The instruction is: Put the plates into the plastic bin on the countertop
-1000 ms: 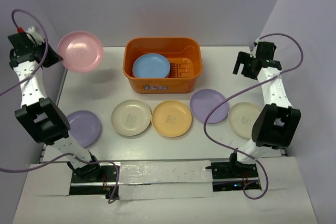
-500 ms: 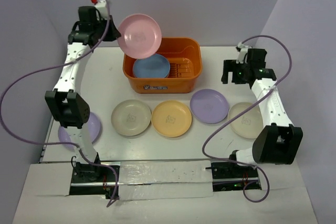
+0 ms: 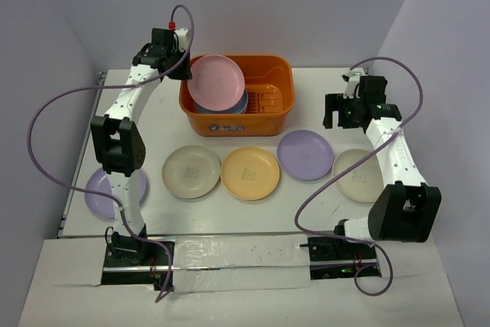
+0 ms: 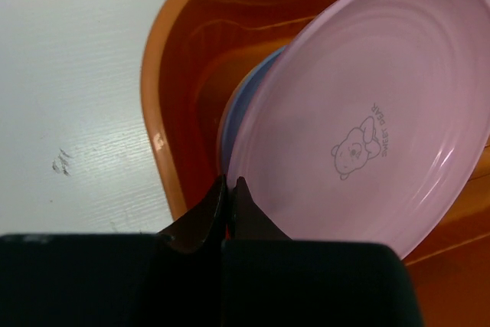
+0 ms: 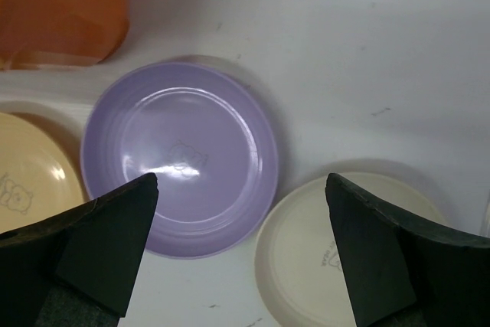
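Note:
My left gripper [image 3: 185,71] is shut on the rim of a pink plate [image 3: 217,82], which hangs tilted over the left half of the orange plastic bin [image 3: 264,119]. In the left wrist view the pink plate [image 4: 367,112] covers most of a blue plate [image 4: 233,116] lying in the bin [image 4: 164,135]. On the white countertop [image 3: 429,212] lie a cream plate [image 3: 191,171], a yellow-orange plate [image 3: 249,173], a lavender plate [image 3: 305,155], a second cream plate [image 3: 357,174] and a lavender plate [image 3: 107,193] at far left. My right gripper [image 3: 342,110] is open and empty, above the lavender plate [image 5: 180,158] and the cream plate [image 5: 344,258].
Purple cables loop from both arms over the table sides. The bin's right half shows its slotted floor [image 3: 268,97]. Grey walls close in behind and on both sides.
My left arm has swung right from the far left corner, carrying the pink plate down over the bin onto the blue plate. My right gripper has moved slightly nearer, towards the lavender plate.

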